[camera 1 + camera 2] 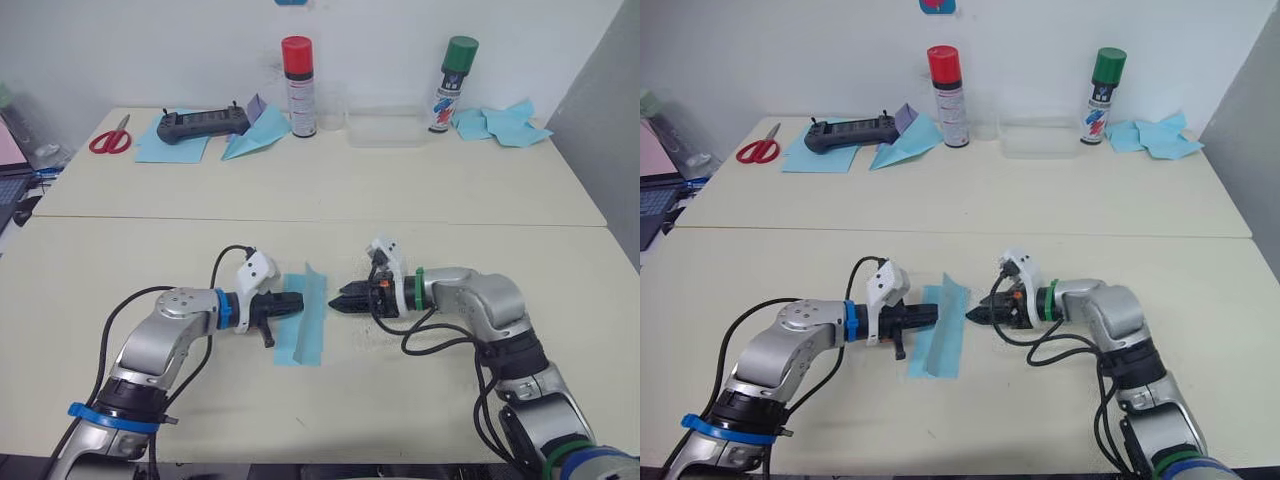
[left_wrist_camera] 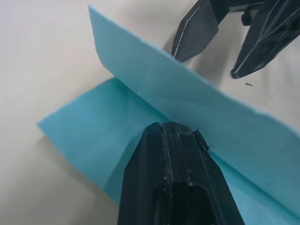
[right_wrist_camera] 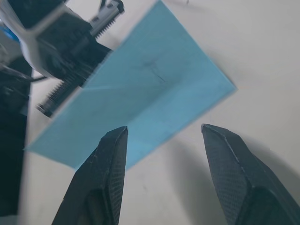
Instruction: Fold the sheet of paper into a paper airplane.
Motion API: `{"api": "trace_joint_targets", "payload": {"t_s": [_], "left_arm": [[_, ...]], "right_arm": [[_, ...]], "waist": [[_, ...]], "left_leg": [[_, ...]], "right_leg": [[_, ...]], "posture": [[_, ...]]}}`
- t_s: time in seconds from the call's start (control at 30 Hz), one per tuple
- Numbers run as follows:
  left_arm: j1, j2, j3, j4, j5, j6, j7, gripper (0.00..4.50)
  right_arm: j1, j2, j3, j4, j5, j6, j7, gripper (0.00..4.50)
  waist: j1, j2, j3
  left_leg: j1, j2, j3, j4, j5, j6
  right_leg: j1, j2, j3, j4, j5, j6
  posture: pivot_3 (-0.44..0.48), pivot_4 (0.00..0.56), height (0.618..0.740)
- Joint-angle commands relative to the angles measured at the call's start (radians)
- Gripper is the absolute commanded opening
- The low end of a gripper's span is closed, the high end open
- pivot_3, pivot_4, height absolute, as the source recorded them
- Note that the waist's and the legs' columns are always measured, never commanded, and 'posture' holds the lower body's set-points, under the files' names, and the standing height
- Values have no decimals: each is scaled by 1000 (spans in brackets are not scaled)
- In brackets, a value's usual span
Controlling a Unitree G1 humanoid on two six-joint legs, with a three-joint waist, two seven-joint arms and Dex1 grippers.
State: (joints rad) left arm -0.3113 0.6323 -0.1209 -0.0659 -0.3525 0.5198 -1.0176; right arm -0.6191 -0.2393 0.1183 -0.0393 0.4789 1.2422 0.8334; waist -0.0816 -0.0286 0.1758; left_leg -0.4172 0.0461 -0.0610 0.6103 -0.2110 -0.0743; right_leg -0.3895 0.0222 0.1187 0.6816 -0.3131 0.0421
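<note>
The left tool has its two black fingers pressed together, nothing gripped between them, and their tip rests on the sheet of paper right along the crease, as the left wrist view shows. The right tool stands narrowly open, its two fingers spread a little with bare table between them; it holds nothing and points at the raised side of the sheet from just beside it, not touching as far as can be seen.

The sheet of paper is light blue and lies on the near table between the two tools. It is folded lengthwise: one half lies flat under the left tool, the other half stands up at an angle toward the right tool, so the sheet forms an open V along the crease.

Farther off, on the back part of the table, a red-capped spray can and a green-capped spray can stand upright, with a clear plastic box between them. Left of the red-capped can lie a light-blue paper dart, a black controller on a flat blue sheet, and red-handled scissors. Crumpled light-blue scraps lie right of the green-capped can
</note>
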Motion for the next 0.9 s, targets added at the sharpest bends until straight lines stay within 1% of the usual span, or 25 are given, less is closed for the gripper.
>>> {"api": "trace_joint_targets", "payload": {"t_s": [0.03, 0.17, 0.23, 0.5, 0.63, 0.9], "left_arm": [[-14, 8, 3, -37, -5, -5, -10, 0], [-26, 14, 5, -66, -12, 11, -11, 0], [-29, 16, 4, -77, -12, 15, -12, 0], [-37, 29, 31, -163, -66, 95, -10, 0], [-29, 9, -4, -186, -73, 102, -5, 0], [-48, -16, -31, -173, -67, 99, -2, 0]], "right_arm": [[-21, 63, -104, -68, 112, 180, -58, 2577], [-19, 129, -199, -92, 150, 344, -133, 2577], [-19, 142, -219, -97, 168, 370, -161, 2577], [-23, 151, -250, -77, 251, 372, -264, 2577], [-27, 168, -273, -57, 307, 372, -326, 2577], [-32, 177, -298, -27, 405, 372, -439, 2577]], "waist": [[0, 0, 0], [1, 0, 0], [0, 0, 0], [-2, 0, 0], [-2, 1, 0], [-2, 1, 0]], "left_leg": [[0, 0, -1, 0, 0, 0], [-1, -1, -2, 0, 0, 0], [-1, -1, -2, 0, 0, 0], [-1, -1, -2, 0, 0, 0], [-1, -1, -2, 0, 0, 0], [-1, -1, -2, 0, 0, 0]], "right_leg": [[0, 0, -1, 0, 0, 0], [0, 0, -2, 0, -1, 0], [0, 0, -2, 0, 0, 0], [0, 0, -2, 0, -1, 0], [0, 0, -2, 0, 0, 0], [0, 0, -2, 0, 0, 0]], "posture": [[0, 150, 740], [0, 150, 740], [0, 150, 740], [0, 150, 740], [0, 150, 740], [0, 150, 740]]}}
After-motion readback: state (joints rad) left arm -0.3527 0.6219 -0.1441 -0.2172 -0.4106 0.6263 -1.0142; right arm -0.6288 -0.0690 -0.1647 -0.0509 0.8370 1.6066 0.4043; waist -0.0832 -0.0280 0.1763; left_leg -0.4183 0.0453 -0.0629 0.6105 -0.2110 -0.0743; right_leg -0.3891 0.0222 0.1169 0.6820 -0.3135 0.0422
